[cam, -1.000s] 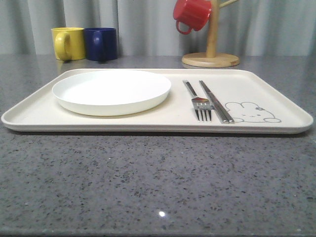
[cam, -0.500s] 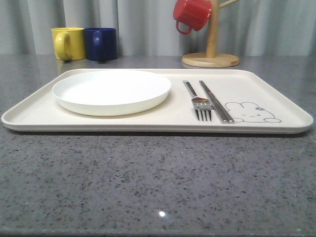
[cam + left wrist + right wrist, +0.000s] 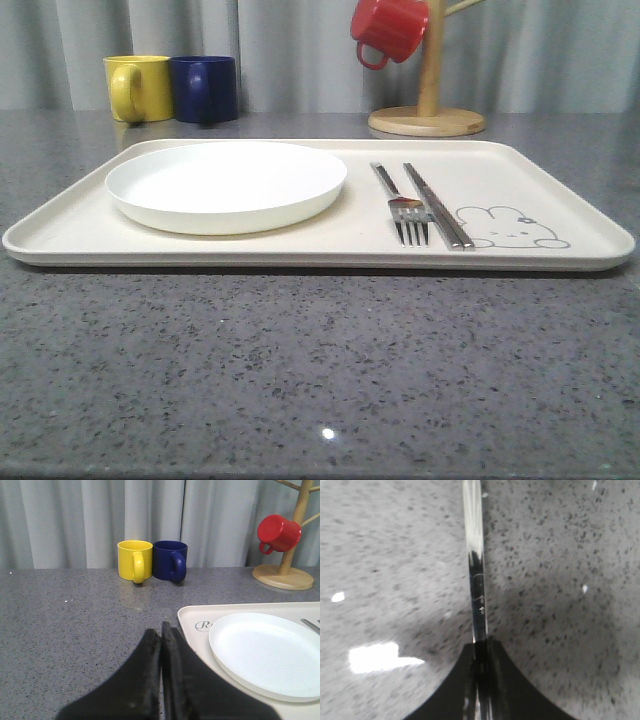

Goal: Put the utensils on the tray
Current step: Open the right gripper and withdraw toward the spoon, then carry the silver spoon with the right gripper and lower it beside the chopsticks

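Two mugs, yellow (image 3: 139, 88) and blue (image 3: 205, 88), stand touching at the far left of the grey table (image 3: 300, 370). Nearer, the cream tray (image 3: 60, 235) carries a white plate (image 3: 226, 185) on its left half. On the right half lie the fork (image 3: 402, 205), tines toward the camera, and just beside it on the right the chopsticks (image 3: 437, 205), next to the rabbit drawing (image 3: 510, 227). Behind the tray a red mug (image 3: 389, 28) hangs on a wooden stand (image 3: 428, 105). In the left wrist view the left gripper (image 3: 161, 640) has its fingers pressed together with nothing between them, above the table near the tray's corner. In the right wrist view the right gripper (image 3: 481, 652) is clamped on a slim shiny handle (image 3: 475, 560) that runs away over the speckled table; which utensil it is cannot be told.
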`<state>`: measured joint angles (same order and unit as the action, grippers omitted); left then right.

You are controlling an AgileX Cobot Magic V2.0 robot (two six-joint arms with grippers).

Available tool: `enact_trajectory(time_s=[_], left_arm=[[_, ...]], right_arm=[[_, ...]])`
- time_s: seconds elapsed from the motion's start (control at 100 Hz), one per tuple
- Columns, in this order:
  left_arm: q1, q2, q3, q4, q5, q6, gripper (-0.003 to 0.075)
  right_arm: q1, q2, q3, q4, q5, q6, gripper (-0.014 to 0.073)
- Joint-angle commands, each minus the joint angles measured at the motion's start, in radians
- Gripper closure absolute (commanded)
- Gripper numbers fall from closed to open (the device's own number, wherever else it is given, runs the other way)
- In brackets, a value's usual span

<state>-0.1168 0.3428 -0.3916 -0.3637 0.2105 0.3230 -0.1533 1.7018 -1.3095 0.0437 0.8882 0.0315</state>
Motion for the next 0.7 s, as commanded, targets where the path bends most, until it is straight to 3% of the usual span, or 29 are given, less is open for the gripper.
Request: enact_trajectory(time_s=[0.0, 0.39, 0.69], left_arm=[[-0.002, 0.007, -0.029, -0.009, -0.077, 0.001, 0.0738], [-0.002, 0.007, -0.029, -0.009, -0.077, 0.001, 0.0738], [-0.002, 0.007, -0.029, -0.009, -0.077, 0.001, 0.0738]], right_arm=[[0.015, -0.094, -0.03, 0.02, -0.002, 0.01, 0.0619], [0.267, -0.224, -0.03, 0.0, 0.016, 0.211, 0.0619], [0.485, -0.192, -0.03, -0.141, -0.025, 0.436, 0.0619]])
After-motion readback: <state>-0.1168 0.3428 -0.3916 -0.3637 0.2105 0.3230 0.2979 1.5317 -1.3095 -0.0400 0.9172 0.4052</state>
